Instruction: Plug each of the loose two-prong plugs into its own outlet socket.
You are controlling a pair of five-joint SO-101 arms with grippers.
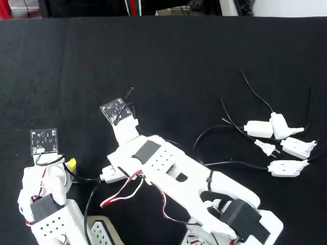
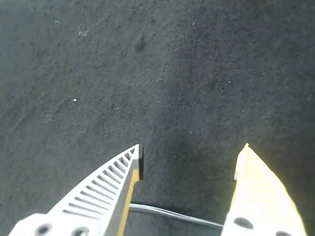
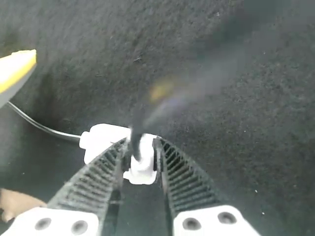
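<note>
The black cloth surface (image 1: 168, 56) carries everything. At the right of the high view lies a cluster of white corded outlet sockets (image 1: 258, 128), with one loose two-prong plug (image 1: 265, 148) among them, its prongs bare. The right hand (image 3: 141, 145) is clamped on another small white plug (image 3: 141, 169), low and left of centre in the high view, right beside a white corded block (image 3: 101, 139). The left hand (image 2: 191, 146) hangs near it, fingers apart over a thin black cord (image 2: 172, 214). These plugs look light, hard and smooth-sided, so probably slippery, and their cords will likely tug. The best hold seems to be across the body's flat sides, behind the prongs.
</note>
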